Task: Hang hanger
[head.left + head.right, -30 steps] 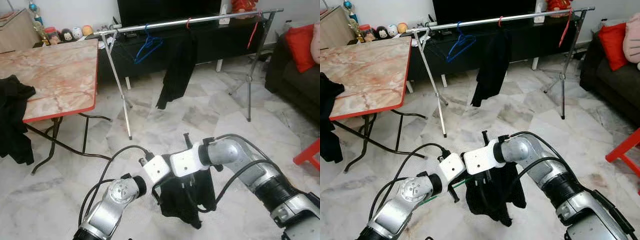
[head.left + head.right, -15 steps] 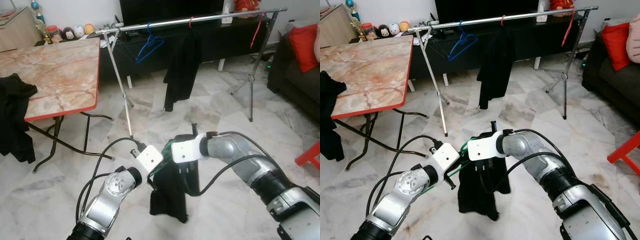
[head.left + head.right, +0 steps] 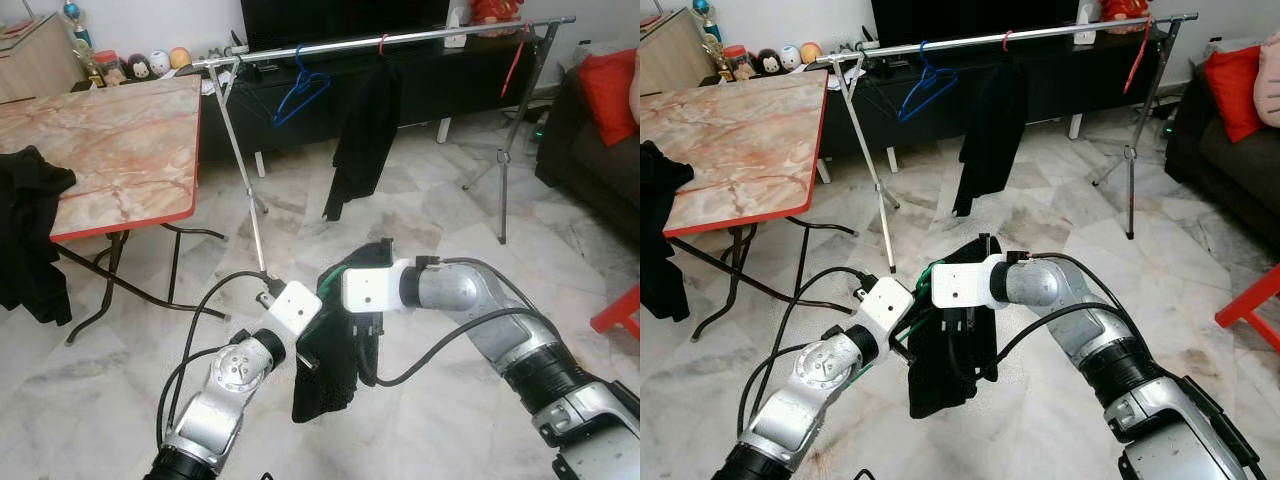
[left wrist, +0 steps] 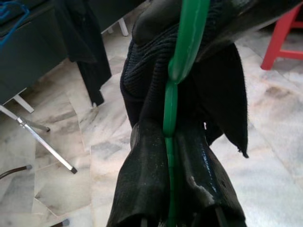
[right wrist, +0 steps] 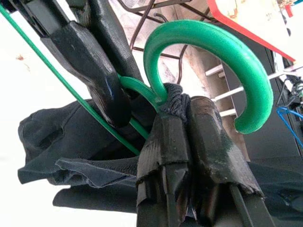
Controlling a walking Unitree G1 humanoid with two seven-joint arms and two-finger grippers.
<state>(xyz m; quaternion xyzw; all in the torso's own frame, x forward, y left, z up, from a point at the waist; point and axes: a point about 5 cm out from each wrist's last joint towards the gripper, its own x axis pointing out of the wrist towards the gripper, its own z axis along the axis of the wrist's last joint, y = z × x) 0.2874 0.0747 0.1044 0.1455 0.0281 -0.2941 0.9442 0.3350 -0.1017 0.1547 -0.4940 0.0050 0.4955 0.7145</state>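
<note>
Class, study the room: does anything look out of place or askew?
Yes. A black garment is slumped over the edge of the marble table, half hanging off rather than on the rail. The blue hanger on the rail hangs empty and tilted.

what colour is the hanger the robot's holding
Green. The hanger carries a black garment, and its hook shows best in the right wrist view.

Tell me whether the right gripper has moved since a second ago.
Yes. The right gripper, clamped on the black garment beside the green hanger's hook, has risen and shifted toward the clothes rack, judged against the rack's foot on the floor.
</note>
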